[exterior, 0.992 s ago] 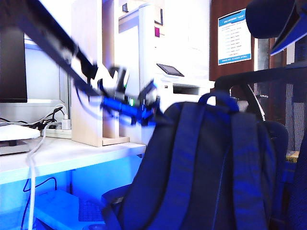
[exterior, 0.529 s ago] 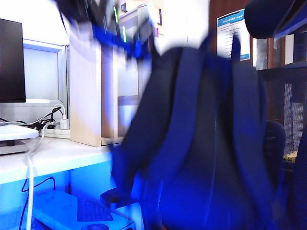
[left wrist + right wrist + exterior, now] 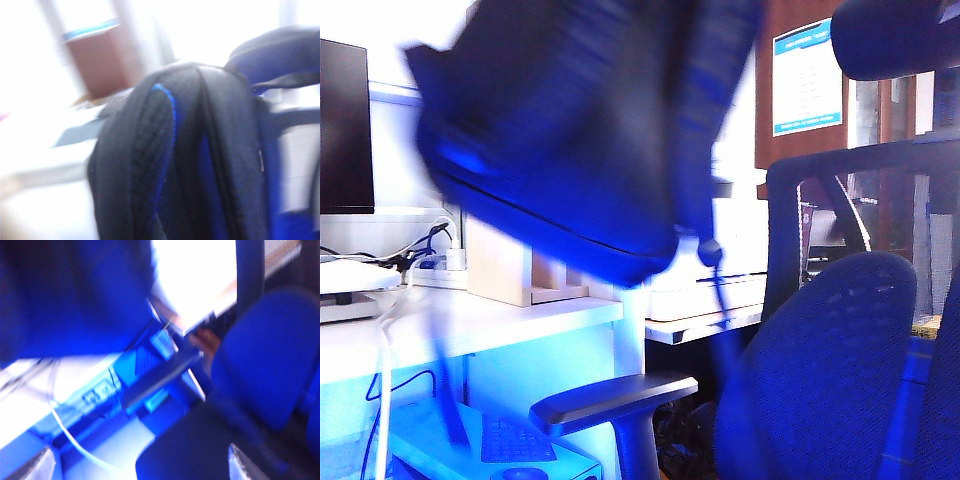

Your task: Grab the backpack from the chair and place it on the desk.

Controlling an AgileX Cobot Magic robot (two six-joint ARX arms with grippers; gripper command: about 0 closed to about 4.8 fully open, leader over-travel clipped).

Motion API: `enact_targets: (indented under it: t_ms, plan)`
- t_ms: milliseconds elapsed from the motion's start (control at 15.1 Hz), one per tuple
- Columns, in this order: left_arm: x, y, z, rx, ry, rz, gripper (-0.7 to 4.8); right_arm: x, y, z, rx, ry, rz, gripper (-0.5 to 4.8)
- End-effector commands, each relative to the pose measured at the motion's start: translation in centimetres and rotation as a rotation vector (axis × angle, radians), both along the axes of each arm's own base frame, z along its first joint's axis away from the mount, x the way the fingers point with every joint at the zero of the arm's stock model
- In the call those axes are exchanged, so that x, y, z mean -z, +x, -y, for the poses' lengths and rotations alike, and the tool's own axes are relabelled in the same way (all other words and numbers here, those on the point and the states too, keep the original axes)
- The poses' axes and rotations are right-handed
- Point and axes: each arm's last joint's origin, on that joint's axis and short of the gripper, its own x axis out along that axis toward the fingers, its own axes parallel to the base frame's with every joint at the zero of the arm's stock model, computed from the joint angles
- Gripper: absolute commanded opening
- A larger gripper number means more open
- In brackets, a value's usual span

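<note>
**Blur and occlusion**

Backpack (image 3: pixel 580 140) was motion-smeared, top cut by the exterior frame edge. Left gripper hidden behind backpack fabric in its wrist view. Right gripper (image 3: pixel 140 465): only fingertips at frame edge, blurred. Bench (image 3: pixel 470 325) partly covered.

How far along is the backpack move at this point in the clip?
Done: the backpack is off the chair, whose seat shows bare. In hand: it hangs blurred in the air above the desk, filling the left wrist view; the left hand is hidden but shut, presumably gripping it. The right hand is open, holding nothing, over the chair. Left: lowering the backpack onto the desk and letting go.
</note>
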Motion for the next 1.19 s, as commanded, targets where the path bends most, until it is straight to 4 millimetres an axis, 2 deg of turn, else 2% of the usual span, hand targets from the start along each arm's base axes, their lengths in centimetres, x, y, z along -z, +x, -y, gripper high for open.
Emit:
enact_targets:
  t_ms: [66,198,331,529,662,794,860,992,1059,1191]
  plan:
    - [-8.0,-8.1,-6.5,-0.2,-0.104,0.397,-0.07,-1.0,-1.6,0.2,0.021,-0.015,0.129,4.79]
    - [-8.8,-10.8,-9.8,-0.344,-0.072,0.396,-0.07,-1.4,-2.5,0.1,-0.025,-0.003,0.181,4.79]
    - [-9.0,-13.0,-13.6,-0.528,-0.018,0.375,-0.07,-1.4,-2.9,-0.2,-0.162,0.026,0.186,4.79]
    - [-9.0,-14.5,-16.9,-0.722,0.004,0.362,-0.07,-1.5,-3.1,-0.5,-0.293,0.065,0.176,4.79]
    - [-9.6,-14.6,-18.8,-0.825,0.016,0.463,-0.07,-1.6,-3.1,-0.5,-0.292,0.069,0.182,4.79]
    - [-10.2,-13.0,-20.5,-0.844,0.058,0.651,-0.07,-1.7,-3.1,-0.5,-0.294,0.077,0.184,4.79]
    - [-10.0,-12.1,-21.9,-0.844,0.054,0.673,-0.07,-1.7,-3.1,-0.5,-0.287,0.087,0.177,4.79]
    - [-8.1,-9.1,-24.5,-0.846,-0.057,0.536,-0.07,-1.6,-3.1,-0.5,-0.288,0.089,0.171,4.79]
    - [-6.2,-6.7,-26.5,-0.896,-0.076,0.42,-0.03,-1.6,-3.1,-0.5,-0.287,0.099,0.158,4.79]
    - [-3.5,-4.6,-28.6,-1.025,-0.109,0.236,1.08,-1.4,-3.1,-0.5,-0.275,0.113,0.134,4.59]
